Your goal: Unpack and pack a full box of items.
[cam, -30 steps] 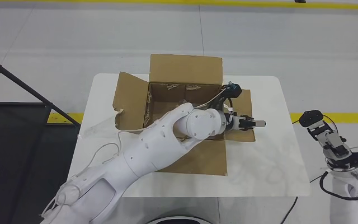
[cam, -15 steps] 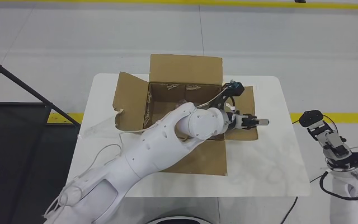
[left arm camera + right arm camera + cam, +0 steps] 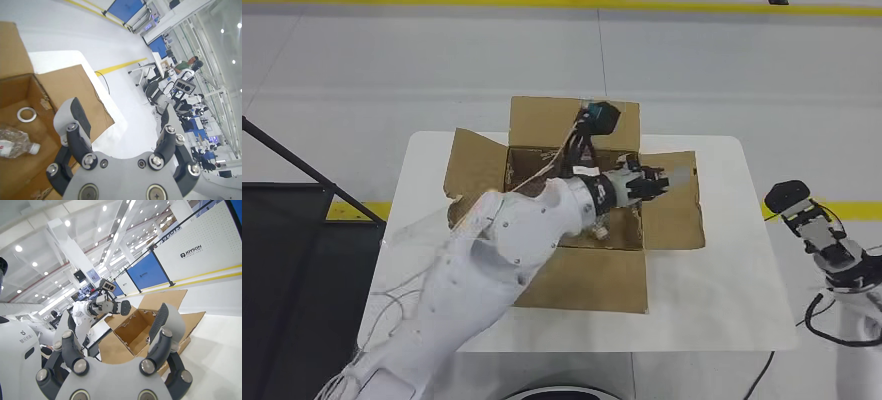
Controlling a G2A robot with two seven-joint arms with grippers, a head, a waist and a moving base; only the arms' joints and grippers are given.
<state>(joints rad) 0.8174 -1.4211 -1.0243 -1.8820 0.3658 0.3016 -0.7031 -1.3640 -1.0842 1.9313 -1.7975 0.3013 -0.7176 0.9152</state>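
An open cardboard box (image 3: pixel 572 122) stands on the white table (image 3: pixel 722 300), all flaps folded out. Inside lie a crumpled clear plastic bottle (image 3: pixel 13 140) with a white cap and a pale flat ring (image 3: pixel 26 115). My left gripper (image 3: pixel 654 184) hovers over the box's right wall, open and holding nothing, with its dark pads (image 3: pixel 79 113) spread wide. My right gripper (image 3: pixel 790 198) hangs off the table's right edge, open and holding nothing (image 3: pixel 115 321), facing the box (image 3: pixel 132 332) and the left gripper (image 3: pixel 121 308).
The right flap (image 3: pixel 674 205) sticks out above the table beneath the left gripper. Bare tabletop runs along the right and front of the box. A black frame (image 3: pixel 292 260) stands left of the table.
The left gripper drew back from beyond the right flap to over the box's right wall, and its wrist turned. The right arm shifted slightly.
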